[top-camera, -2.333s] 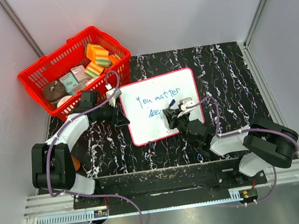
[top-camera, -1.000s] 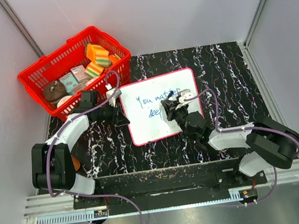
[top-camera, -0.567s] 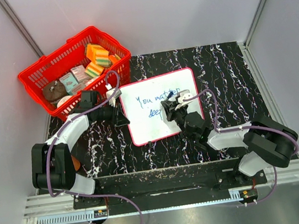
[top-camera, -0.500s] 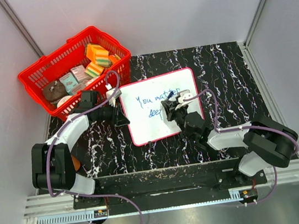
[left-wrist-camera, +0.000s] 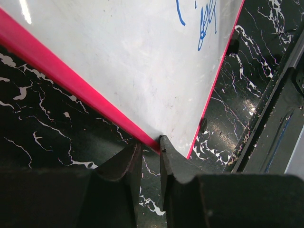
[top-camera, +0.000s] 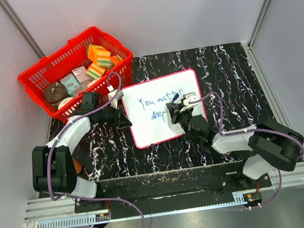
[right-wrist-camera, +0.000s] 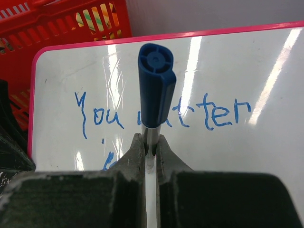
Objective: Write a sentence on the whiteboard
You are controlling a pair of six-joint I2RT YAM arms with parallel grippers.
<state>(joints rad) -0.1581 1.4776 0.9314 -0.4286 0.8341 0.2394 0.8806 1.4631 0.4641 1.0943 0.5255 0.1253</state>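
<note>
Red-framed whiteboard [top-camera: 146,130] edge pinched by left claw [left-wrist-camera: 151,145].

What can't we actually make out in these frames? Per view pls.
- Second line of the sentence: in the top view its end is visible just left of the right gripper; in the right wrist view the gripper body hides nearly all of it.
- Marker tip and its contact with the whiteboard: hidden under the gripper in the right wrist view, too small from the top.
- Left wrist view: writing cut off by the top edge.
- Red basket contents: too small to name.
</note>
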